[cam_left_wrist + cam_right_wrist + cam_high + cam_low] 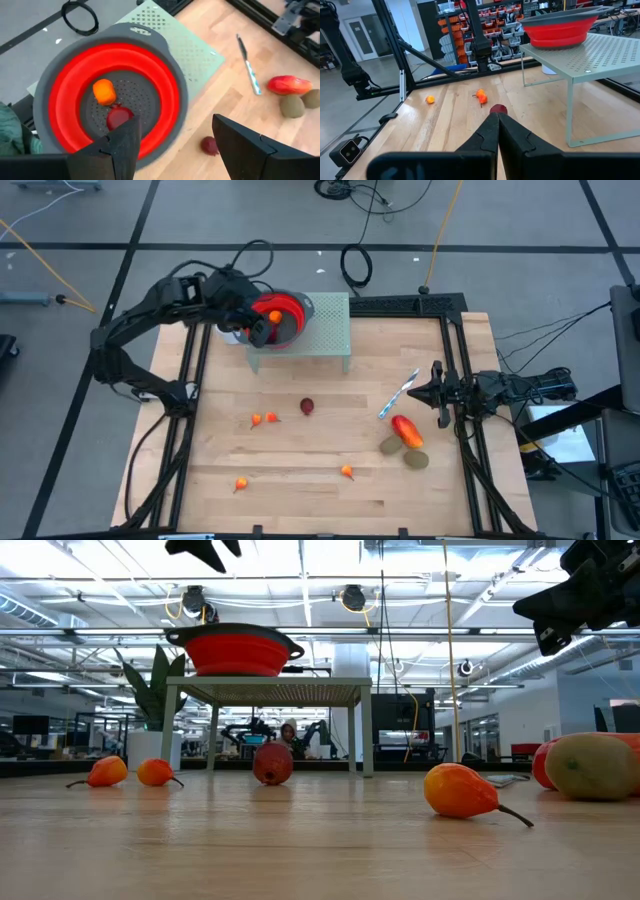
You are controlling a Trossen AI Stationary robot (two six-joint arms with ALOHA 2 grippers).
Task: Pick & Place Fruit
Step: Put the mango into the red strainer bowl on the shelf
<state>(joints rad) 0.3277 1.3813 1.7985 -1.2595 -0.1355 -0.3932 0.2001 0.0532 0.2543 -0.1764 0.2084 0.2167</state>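
Left gripper [172,145] above red bowl [292,308], fingers released and empty — two fruits inside (others scattered on worktop [300,490]). Best lifted clear before next pick; right gripper [436,392] clenched, waiting.

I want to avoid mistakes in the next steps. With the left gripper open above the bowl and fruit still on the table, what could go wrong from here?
1. The left gripper hangs close over the red bowl; swinging away low could knock its rim and shift it on the small green stand.
2. The red-orange fruit touches two brownish-green fruits; grasping one may push the others.
3. The blue-and-white stick lies nearby and could be caught.
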